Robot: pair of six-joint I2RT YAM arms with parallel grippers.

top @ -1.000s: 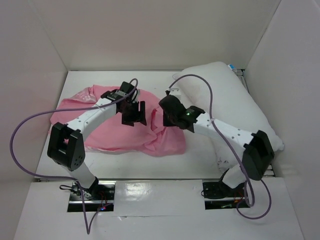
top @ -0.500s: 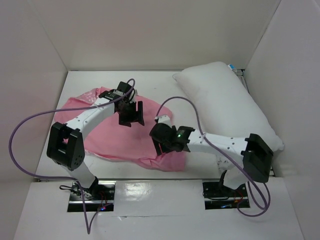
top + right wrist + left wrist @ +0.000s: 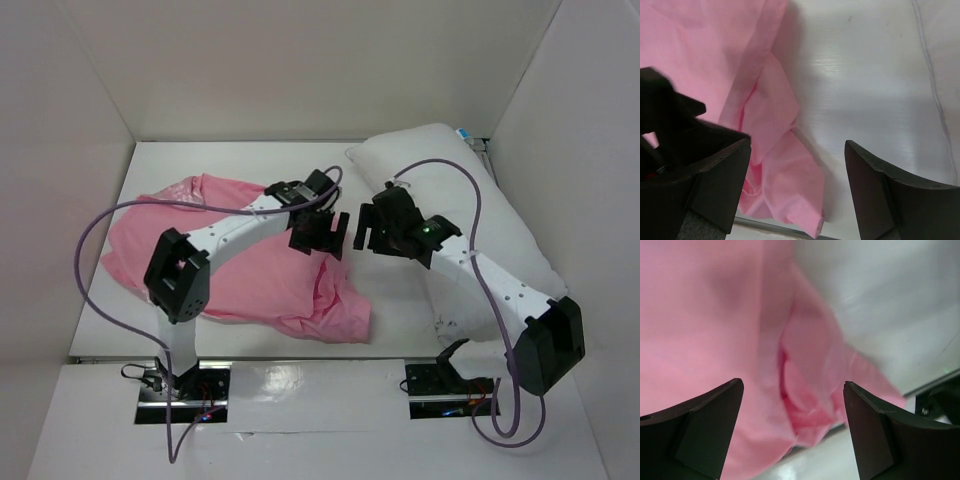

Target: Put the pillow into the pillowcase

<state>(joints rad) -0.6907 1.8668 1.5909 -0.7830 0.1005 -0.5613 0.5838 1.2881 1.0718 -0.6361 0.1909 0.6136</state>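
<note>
The pink pillowcase (image 3: 240,270) lies crumpled on the left and middle of the table, with a folded corner reaching the near edge (image 3: 790,200). The white pillow (image 3: 470,200) lies diagonally along the right side. My left gripper (image 3: 322,235) hovers open over the pillowcase's right edge, and pink folds (image 3: 800,405) show below its fingers with nothing between them. My right gripper (image 3: 362,230) hangs open just right of it, between pillowcase and pillow. Its fingers (image 3: 880,195) straddle bare table and the pink corner and hold nothing.
White walls enclose the table (image 3: 300,165) at the back, left and right. The two grippers stand close together, and the left one's black body (image 3: 670,125) shows in the right wrist view. The pillow's seam (image 3: 935,85) runs along that view's right edge.
The right gripper dragged the pillowcase's corner toward the near edge, let go and rose back beside the pillow. The left gripper moved right over the cloth's edge. Both jaws opened wider.
</note>
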